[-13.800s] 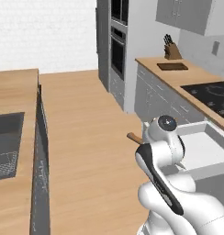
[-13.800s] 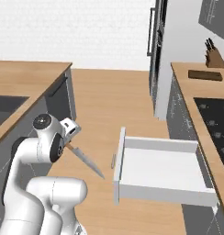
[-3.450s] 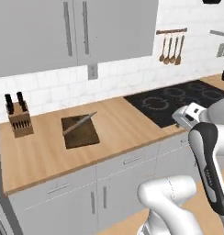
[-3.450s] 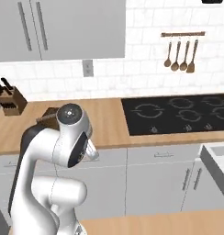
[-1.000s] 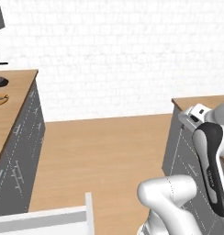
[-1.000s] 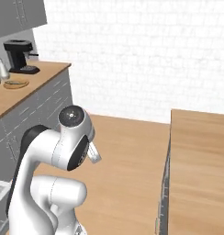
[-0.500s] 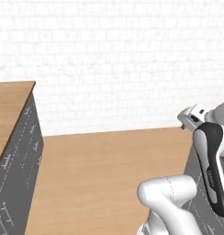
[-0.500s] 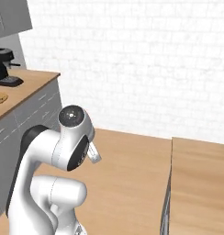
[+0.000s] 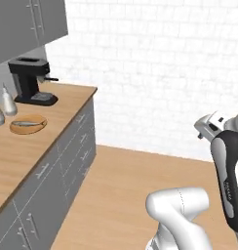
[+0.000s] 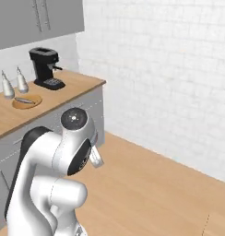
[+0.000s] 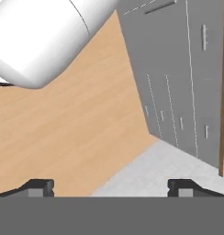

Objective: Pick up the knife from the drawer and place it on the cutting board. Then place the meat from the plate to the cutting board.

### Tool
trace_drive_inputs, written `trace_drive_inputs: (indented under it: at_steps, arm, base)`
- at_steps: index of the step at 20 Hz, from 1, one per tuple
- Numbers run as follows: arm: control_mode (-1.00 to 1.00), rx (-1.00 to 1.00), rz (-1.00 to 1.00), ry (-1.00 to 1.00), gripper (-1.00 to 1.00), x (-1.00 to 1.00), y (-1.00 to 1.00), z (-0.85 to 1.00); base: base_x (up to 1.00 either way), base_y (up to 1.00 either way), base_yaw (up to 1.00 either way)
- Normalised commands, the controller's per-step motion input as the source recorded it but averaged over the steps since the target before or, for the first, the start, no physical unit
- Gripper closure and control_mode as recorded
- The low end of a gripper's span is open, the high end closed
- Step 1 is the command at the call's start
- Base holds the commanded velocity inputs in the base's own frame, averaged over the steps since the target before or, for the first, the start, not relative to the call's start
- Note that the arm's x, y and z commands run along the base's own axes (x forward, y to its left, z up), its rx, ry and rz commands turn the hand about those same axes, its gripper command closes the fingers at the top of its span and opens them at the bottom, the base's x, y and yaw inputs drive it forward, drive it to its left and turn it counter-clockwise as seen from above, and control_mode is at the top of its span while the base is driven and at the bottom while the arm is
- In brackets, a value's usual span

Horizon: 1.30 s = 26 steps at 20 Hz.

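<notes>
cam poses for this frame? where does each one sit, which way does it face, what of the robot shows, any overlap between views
Left base view: behind the arm on its left, facing the wooden counter and white brick wall; the arm rises at lower right.
Right base view: behind on the right, same corner; the arm fills lower left.
Hand view: on the hand, looking down at the wood floor and grey cabinets; open gripper at bottom.
Shared: both base views show the coffee machine and the plate.

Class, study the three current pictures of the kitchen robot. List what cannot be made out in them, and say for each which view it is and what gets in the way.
- Plate, left base view: the greyish thing lying on it is too small to identify.
- Two bottles, right base view: too small to tell their contents.
- Gripper, hand view: the bottom edge cuts off the fingers; they stand wide apart with nothing between them.
- Counter, left base view: cut off by the left edge.
</notes>
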Motion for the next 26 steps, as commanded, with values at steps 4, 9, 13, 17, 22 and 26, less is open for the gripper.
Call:
trace_drive_inputs:
  at_steps: [4, 9, 13, 17, 22, 26]
  arm:
    - [1.00, 0.00, 0.00, 0.00, -1.00, 0.00, 0.00, 0.00]
    - [1.00, 0.00, 0.00, 0.00, -1.00, 0.00, 0.00, 0.00]
    - [1.00, 0.00, 0.00, 0.00, -1.00, 0.00, 0.00, 0.00]
    - [1.00, 0.00, 0.00, 0.00, -1.00, 0.00, 0.00, 0.00]
    - [1.00, 0.00, 0.00, 0.00, -1.00, 0.00, 0.00, 0.00]
    - [1.00, 0.00, 0.00, 0.00, -1.00, 0.00, 0.00, 0.00]
  base:
    - [0.37, 0.00, 0.89]
    - [0.13, -0.28, 0.81]
    - [0.24, -0.64, 0.64]
    - [0.89, -0.66, 0.50]
    - [1.00, -0.59, 0.46]
    - [0.89, -0.63, 0.47]
